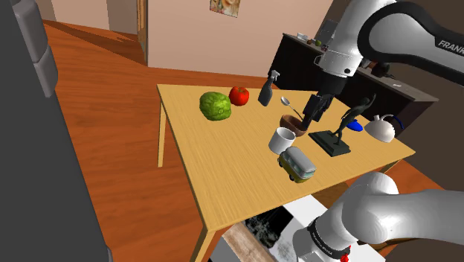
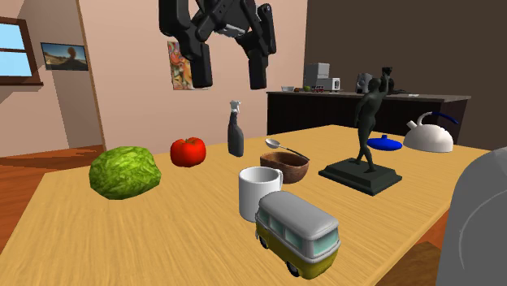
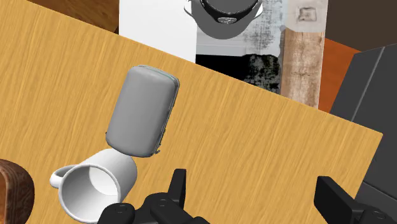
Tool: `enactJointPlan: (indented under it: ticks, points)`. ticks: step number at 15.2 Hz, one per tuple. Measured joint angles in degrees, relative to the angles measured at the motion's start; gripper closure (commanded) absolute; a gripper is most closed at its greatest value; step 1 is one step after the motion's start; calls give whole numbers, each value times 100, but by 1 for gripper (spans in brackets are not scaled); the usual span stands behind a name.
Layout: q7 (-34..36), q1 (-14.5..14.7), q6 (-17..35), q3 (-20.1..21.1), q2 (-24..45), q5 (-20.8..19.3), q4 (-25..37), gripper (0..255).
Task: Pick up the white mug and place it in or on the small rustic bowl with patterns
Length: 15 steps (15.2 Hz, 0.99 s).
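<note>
The white mug [image 1: 282,140] [image 2: 259,193] [image 3: 95,184] stands upright on the wooden table [image 1: 216,160], right beside a yellow toy van [image 1: 296,164] [image 2: 299,231] [image 3: 141,111]. Behind it is a small brown bowl [image 1: 294,123] [image 2: 285,166] [image 3: 11,191] with a spoon [image 2: 284,148] lying on the table behind it. My black gripper [image 1: 315,109] [image 2: 228,67] [image 3: 254,191] hangs open in the air above the bowl and mug, holding nothing. In the wrist view the mug lies to one side of the fingers [image 3: 177,184], not between them.
On the table also stand a green lettuce [image 1: 216,106] [image 2: 124,171], a tomato [image 1: 239,95] [image 2: 188,151], a dark spray bottle [image 1: 265,89] [image 2: 236,129], a dark statue on a base [image 1: 336,132] [image 2: 363,150], a white kettle [image 1: 380,129] [image 2: 429,135] and a blue lid [image 2: 384,144]. The table edge runs near the van.
</note>
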Motion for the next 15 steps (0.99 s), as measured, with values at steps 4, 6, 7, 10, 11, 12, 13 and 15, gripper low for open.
enactJointPlan:
  ticks: [4,6,7,10,11,12,13,15]
  points:
    - [-187,-65,375,-172,-20,-159,-313,0]
    - [-321,-107,773,-305,124,-275,-492,0]
    - [-397,-134,971,-381,175,-338,-595,0]
    - [-635,-224,1599,-633,398,-529,-874,0]
    - [-693,-243,1805,-699,485,-574,-942,0]
    - [-776,-272,2006,-787,595,-635,-987,0]
    - [-872,-318,2272,-896,658,-711,-1149,0]
    - [-1055,-371,2690,-1096,944,-818,-1180,0]
